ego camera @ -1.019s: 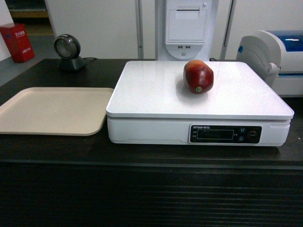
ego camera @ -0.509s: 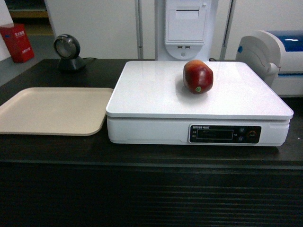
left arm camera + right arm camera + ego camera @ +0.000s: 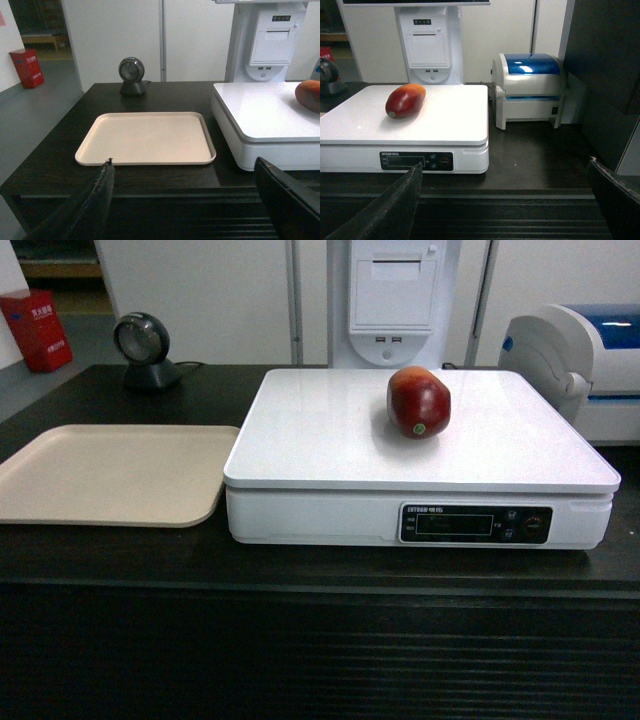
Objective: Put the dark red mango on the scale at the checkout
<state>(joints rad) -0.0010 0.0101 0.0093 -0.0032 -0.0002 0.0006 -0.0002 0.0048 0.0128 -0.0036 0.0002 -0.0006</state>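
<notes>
- Left tool (image 3: 182,200): fingers spread wide, holding nothing, hanging before the front edge of the counter (image 3: 150,550); only the dark fingertips (image 3: 102,185) show in the left wrist view.
- Right tool (image 3: 505,192): likewise wide apart and holding nothing, in front of the counter's ribbed face; not visible in the head view.
- Dark red mango (image 3: 418,402): lying on its side on the white platform of the scale (image 3: 330,440), right of centre and toward the back; stem dot faces the front, yellow-orange patch on its upper end. Well apart from both tools.
- Scale: white box, black display panel with buttons at the front right; stands on the counter.
- Beige tray (image 3: 110,472): flat, just left of the scale, bare.
- White-and-blue printer (image 3: 530,90): on the counter, just right of the scale.
- Round black scanner (image 3: 142,348): on its stand at the back left of the counter.
- Red box (image 3: 36,330): on the floor, far left background.
</notes>
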